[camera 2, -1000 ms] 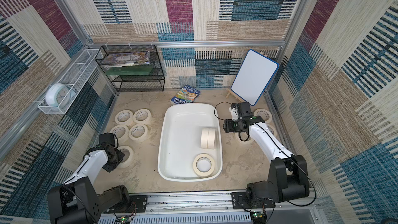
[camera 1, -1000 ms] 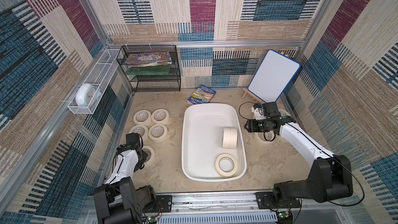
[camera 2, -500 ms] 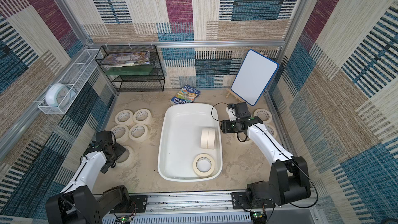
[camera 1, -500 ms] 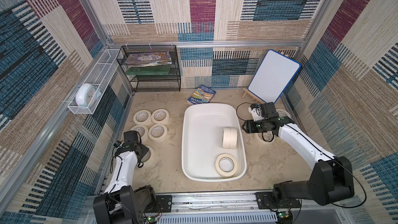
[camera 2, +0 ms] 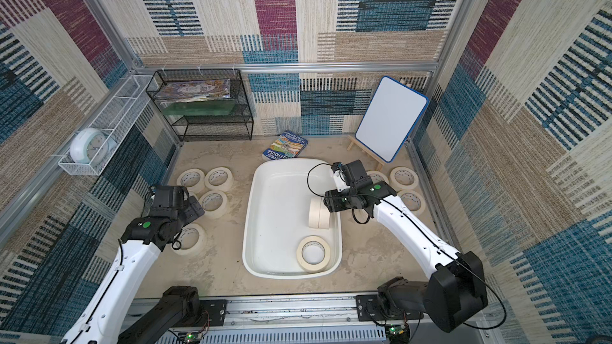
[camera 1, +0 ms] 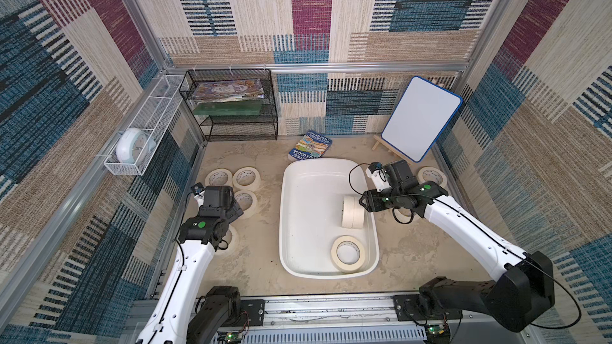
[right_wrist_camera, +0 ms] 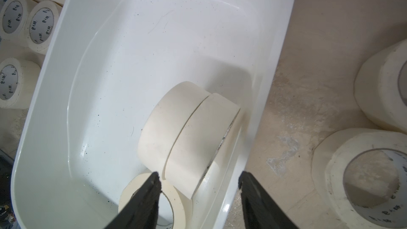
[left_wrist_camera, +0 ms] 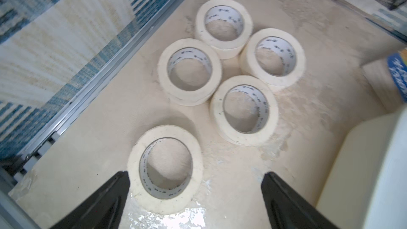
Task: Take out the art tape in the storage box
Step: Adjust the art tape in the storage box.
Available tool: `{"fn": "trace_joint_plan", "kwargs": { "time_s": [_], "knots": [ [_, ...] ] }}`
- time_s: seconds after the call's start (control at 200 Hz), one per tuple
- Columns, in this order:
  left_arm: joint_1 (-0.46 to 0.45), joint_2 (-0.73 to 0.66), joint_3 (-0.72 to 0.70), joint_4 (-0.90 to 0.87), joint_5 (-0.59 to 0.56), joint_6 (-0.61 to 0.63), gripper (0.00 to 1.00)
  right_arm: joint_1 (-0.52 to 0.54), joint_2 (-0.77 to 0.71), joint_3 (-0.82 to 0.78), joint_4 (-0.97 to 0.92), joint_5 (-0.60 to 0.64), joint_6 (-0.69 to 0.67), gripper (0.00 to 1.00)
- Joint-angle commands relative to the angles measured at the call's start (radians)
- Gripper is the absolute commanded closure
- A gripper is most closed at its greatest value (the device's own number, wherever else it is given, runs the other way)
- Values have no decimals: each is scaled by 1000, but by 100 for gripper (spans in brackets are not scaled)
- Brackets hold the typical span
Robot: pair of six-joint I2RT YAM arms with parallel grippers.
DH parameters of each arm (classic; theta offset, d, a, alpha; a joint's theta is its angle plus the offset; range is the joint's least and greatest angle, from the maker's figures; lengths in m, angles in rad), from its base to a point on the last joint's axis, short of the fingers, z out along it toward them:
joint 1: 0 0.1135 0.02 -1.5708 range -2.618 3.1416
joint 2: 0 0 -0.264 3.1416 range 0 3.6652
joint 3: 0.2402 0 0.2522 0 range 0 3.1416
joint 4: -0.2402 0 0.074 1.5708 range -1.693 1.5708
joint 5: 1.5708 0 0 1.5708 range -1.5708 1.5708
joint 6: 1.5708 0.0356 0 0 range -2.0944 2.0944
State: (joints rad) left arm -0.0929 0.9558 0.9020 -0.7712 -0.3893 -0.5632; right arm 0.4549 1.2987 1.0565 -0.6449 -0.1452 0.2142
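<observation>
The white storage box (camera 1: 284, 213) sits mid-table and holds three art tape rolls. Two stand on edge (camera 1: 352, 212) against its right wall, and one lies flat (camera 1: 347, 254) near the front. My right gripper (right_wrist_camera: 198, 174) hangs open over that wall, just above the standing pair (right_wrist_camera: 187, 128), with one finger over the flat roll (right_wrist_camera: 141, 190) and the other outside the rim. My left gripper (left_wrist_camera: 195, 174) is open and empty above the table left of the box, beside a flat roll (left_wrist_camera: 165, 128) that touches neither finger.
Several more rolls (camera 1: 245, 177) lie flat left of the box and several (camera 2: 402, 178) to its right, partly under the right arm. A book (camera 1: 309, 148), a whiteboard easel (camera 1: 420, 119) and a black wire rack (camera 1: 231, 110) stand at the back.
The left gripper opened, left its roll flat on the table and drew up and back. The right gripper slid left over the box wall toward the standing rolls, its jaws narrowing slightly.
</observation>
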Motion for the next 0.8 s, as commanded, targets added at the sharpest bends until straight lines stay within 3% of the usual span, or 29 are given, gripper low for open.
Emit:
{"fn": "trace_joint_plan", "kwargs": {
  "time_s": [0.0,0.175,0.381,0.521,0.651,0.796],
  "knots": [
    [-82,57,100,-51,-74,77,1,3,36,0,-8,-43,41,38],
    [-208,156,244,-86,-35,174,1,17,126,20,53,-112,46,38],
    [-287,258,308,-81,27,196,1,88,250,177,97,-195,50,38],
    [-330,342,361,-53,35,215,1,132,327,266,132,-318,58,38],
    [-363,399,402,-38,61,230,1,140,303,276,96,-247,44,37],
    [-401,446,448,-38,107,254,1,139,268,262,-23,-26,23,37]
  ]
}}
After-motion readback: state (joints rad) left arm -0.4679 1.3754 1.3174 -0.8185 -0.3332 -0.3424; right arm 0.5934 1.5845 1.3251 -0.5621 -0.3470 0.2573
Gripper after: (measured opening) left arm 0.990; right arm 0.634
